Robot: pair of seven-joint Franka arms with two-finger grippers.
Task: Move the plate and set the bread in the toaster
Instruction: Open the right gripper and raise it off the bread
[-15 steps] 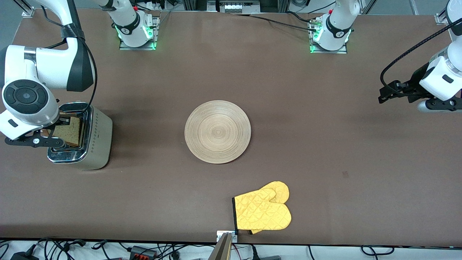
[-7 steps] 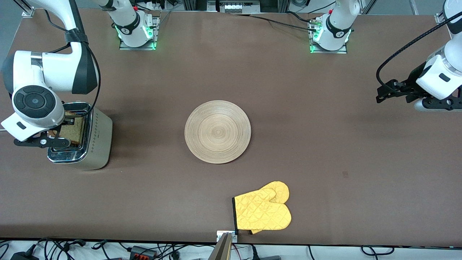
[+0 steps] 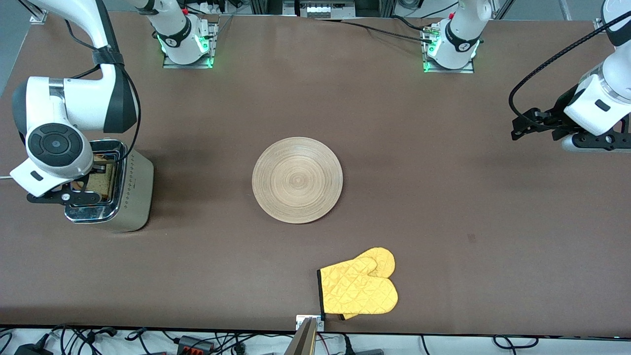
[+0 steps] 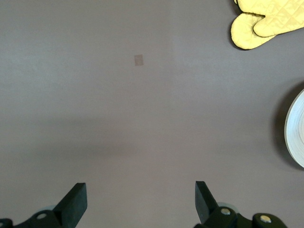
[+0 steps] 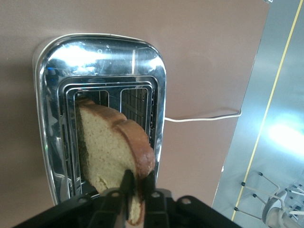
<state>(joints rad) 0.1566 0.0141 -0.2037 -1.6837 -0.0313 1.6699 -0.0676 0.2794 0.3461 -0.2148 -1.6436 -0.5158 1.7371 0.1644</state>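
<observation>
The silver toaster [image 3: 130, 192] stands at the right arm's end of the table. My right gripper [image 5: 137, 179] is over it, shut on the crust edge of the bread [image 5: 107, 147]. The slice is tilted and partly down in one slot of the toaster [image 5: 95, 52]. In the front view the right hand hides most of the bread [image 3: 101, 181]. The round wooden plate [image 3: 297, 180] lies bare at the table's middle. My left gripper [image 4: 140, 199] is open and empty, held above bare table at the left arm's end [image 3: 599, 142]. The plate's rim [image 4: 297, 133] shows in the left wrist view.
A yellow oven mitt [image 3: 360, 286] lies near the table's front edge, nearer to the front camera than the plate; it also shows in the left wrist view [image 4: 266, 21]. The toaster's white cord [image 5: 204, 117] runs off toward the table's edge.
My right gripper has shifted over the toaster and the bread has sunk lower into the slot. My left arm has drifted slightly, still open.
</observation>
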